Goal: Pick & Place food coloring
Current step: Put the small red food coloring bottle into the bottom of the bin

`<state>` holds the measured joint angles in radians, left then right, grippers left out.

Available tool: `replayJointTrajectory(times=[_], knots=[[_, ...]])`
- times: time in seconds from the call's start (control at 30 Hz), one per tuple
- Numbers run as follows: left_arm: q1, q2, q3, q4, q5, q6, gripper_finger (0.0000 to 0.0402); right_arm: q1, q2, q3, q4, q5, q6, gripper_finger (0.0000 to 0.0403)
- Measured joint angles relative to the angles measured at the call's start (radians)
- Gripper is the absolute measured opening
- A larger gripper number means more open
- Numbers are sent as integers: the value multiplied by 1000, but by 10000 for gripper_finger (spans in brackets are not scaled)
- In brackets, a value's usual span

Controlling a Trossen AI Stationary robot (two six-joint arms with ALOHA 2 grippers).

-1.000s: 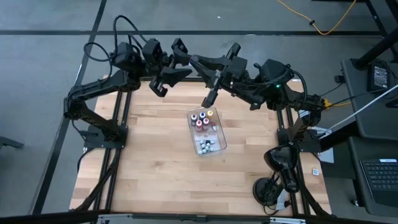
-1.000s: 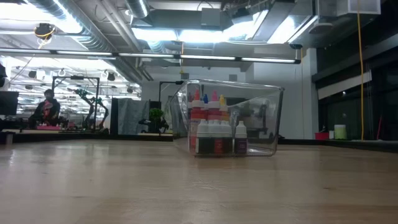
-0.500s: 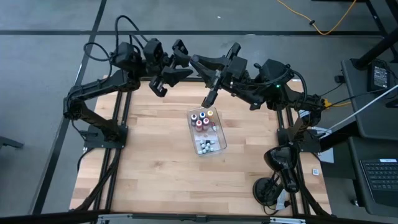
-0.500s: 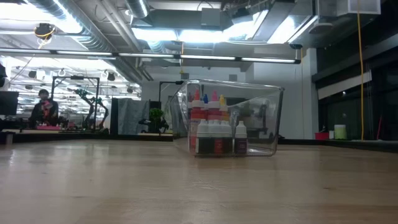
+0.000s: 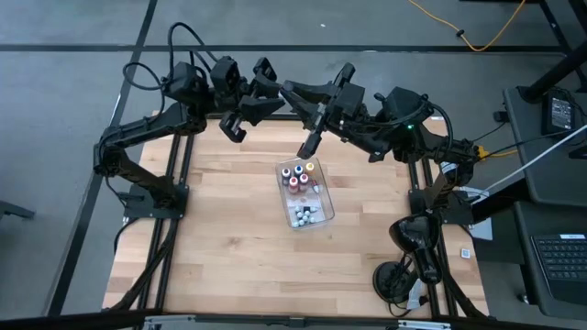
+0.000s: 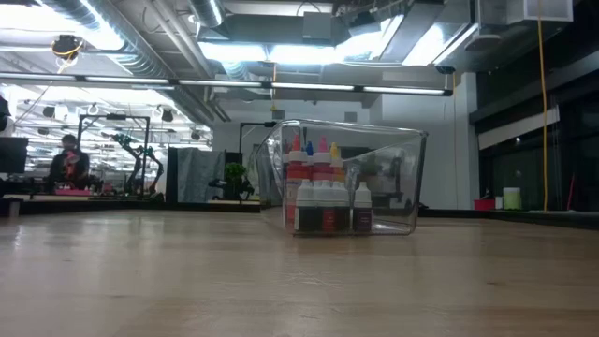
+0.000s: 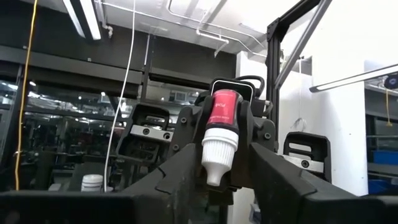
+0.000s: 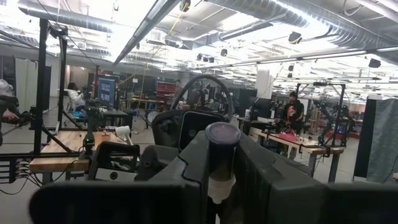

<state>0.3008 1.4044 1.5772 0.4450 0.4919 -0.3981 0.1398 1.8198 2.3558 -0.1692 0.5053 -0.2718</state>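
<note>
A small red food coloring bottle (image 7: 224, 107) with a white cap (image 7: 217, 155) hangs cap-down above the table's far edge, between my two raised grippers. My right gripper (image 8: 221, 182) is shut on it. Facing it is my left gripper (image 7: 219, 180), whose fingers stand apart on either side of the cap. In the high view the two grippers meet at the far edge, left (image 5: 271, 103) and right (image 5: 288, 88). More food coloring bottles (image 5: 299, 174) stand upright in the clear tray (image 5: 316, 200) at the table's middle, also seen in the low view (image 6: 323, 198). My right gripper pinches the bottle's red body (image 7: 214, 115) between its two fingers, which slant upward from the table's right. The bottle is lifted clear, upside down, its cap below the fingers. My left gripper's fingers (image 7: 180, 171) flank the white cap; whether they touch it I cannot tell.
The clear tray (image 6: 398, 178) stands on the wooden tabletop (image 5: 229, 247), with bare wood all around it. A desk with a keyboard (image 5: 559, 261) stands beyond the right edge. A person (image 6: 67, 161) sits far off in the room.
</note>
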Motion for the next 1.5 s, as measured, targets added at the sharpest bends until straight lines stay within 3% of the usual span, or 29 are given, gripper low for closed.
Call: replayJointTrajectory(times=[0.37, 0.8, 0.97, 1.2, 1.37, 1.5], knots=[[0, 0, 0, 0, 0, 1, 73, 0, 0, 0, 1, -2, 5, 62], [0, 0, 0, -4, 14, 16, 65, 1, 0, 1, -12, -2, 3, 82], [0, 0, 0, -11, 51, 13, 64, 2, 0, 2, -47, -2, -3, 128], [0, 0, 0, -73, 58, 16, 64, 9, 0, 0, -51, 2, -10, 237], [0, 0, 0, -227, 75, 31, 64, 23, -26, 0, -50, 2, -40, 305], [-1, 0, 0, -404, 69, 87, 63, 52, -67, 0, -47, 55, -72, 335]])
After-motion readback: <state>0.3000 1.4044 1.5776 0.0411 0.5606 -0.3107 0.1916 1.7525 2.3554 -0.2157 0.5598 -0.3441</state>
